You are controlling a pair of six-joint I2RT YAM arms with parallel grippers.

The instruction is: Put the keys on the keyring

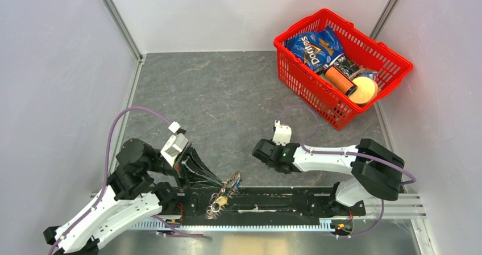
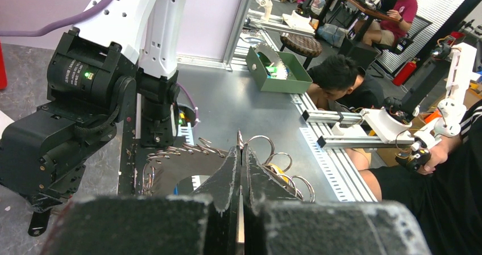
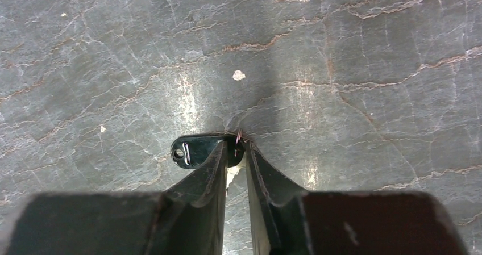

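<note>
The left gripper (image 2: 240,153) is pressing its black fingers fully together on the keyring (image 1: 226,188), a bunch of small silver metal rings. A thin strip of its metal is sticking up between the fingertips in the left wrist view, and wire loops are fanning out to either side just beyond them. In the top view the bunch is hanging at that gripper's tip above the black rail at the near edge of the table, and a small yellow-gold piece (image 1: 222,199) is showing in its lower part. Well apart from it, out on the grey slate tabletop (image 3: 352,50), the right gripper (image 3: 237,150) is pointing down with its fingers standing only narrowly apart. A small black-headed key (image 3: 190,151) is lying flat on the slate at its fingertips, the rounded head sticking out to the left of the left finger and the other end reaching into the gap. Whether the fingers are actually clamping it cannot be told.
</note>
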